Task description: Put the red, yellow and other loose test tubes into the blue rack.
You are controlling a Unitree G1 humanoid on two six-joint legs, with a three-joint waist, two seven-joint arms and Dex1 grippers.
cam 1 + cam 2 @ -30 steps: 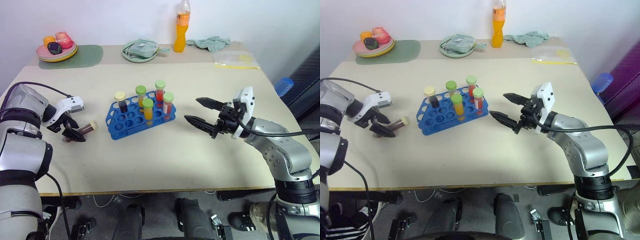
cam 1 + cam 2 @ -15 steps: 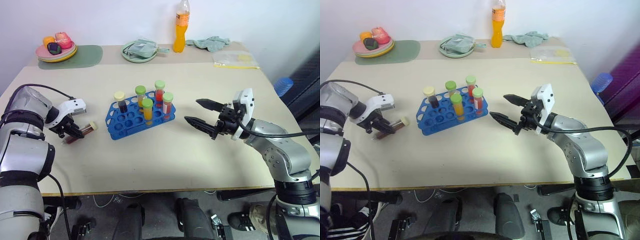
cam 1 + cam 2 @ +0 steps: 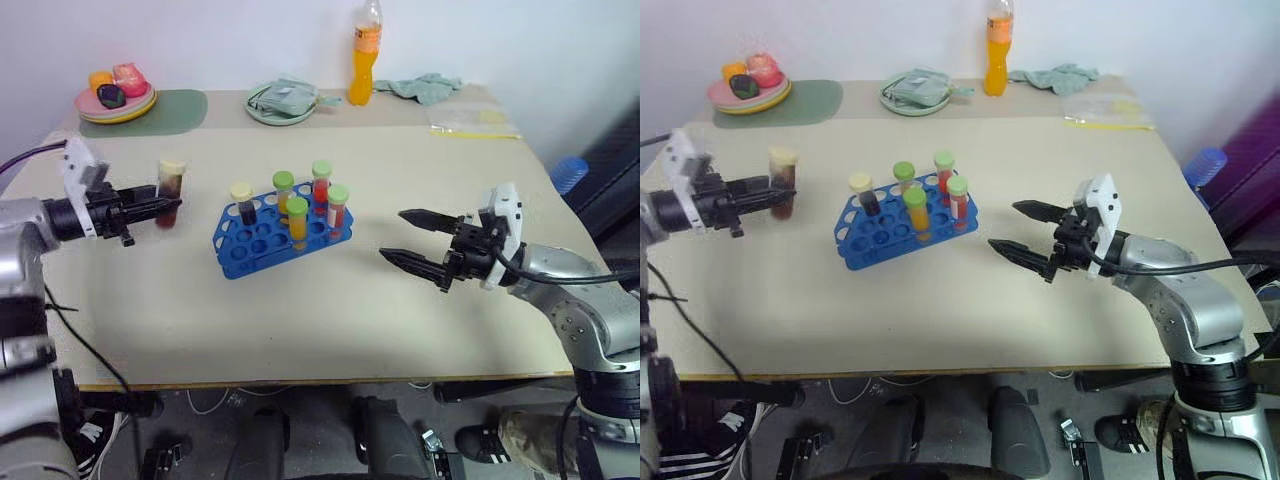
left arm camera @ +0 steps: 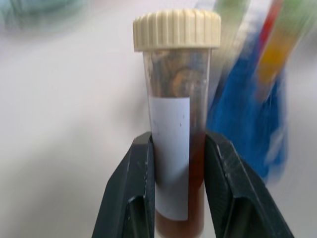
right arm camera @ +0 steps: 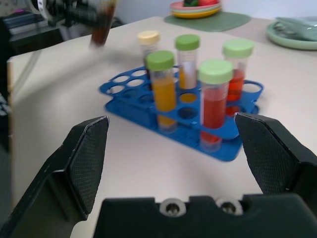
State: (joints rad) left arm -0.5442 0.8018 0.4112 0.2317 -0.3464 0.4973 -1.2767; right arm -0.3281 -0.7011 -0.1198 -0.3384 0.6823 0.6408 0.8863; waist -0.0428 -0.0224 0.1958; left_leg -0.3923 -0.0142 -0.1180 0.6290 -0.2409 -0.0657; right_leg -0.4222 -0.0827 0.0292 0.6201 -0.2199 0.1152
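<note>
The blue rack [image 3: 262, 243] stands mid-table with several capped tubes upright in it: a dark one with a cream cap [image 3: 241, 202], a yellow-orange one [image 3: 297, 221] and red ones [image 3: 337, 208] with green caps. Left of the rack, my left gripper [image 3: 165, 209] is shut on a brown test tube [image 3: 171, 187] with a cream cap, held upright above the table. The left wrist view has both fingers [image 4: 136, 183] clamping that tube [image 4: 176, 124] at its lower half. My right gripper [image 3: 393, 235] hovers open to the right of the rack, nothing between its fingers [image 5: 81, 158].
Along the table's far edge are a plate of fruit [image 3: 113, 104] on a green mat, a green dish [image 3: 282, 103], an orange drink bottle [image 3: 364, 55], a crumpled cloth [image 3: 425, 86] and a plastic bag [image 3: 474, 120]. A blue object [image 3: 567, 170] sits beyond the right edge.
My left gripper shut on the brown tube that lay on the table, lifted it and turned it upright. The right gripper stays open in about the same place.
</note>
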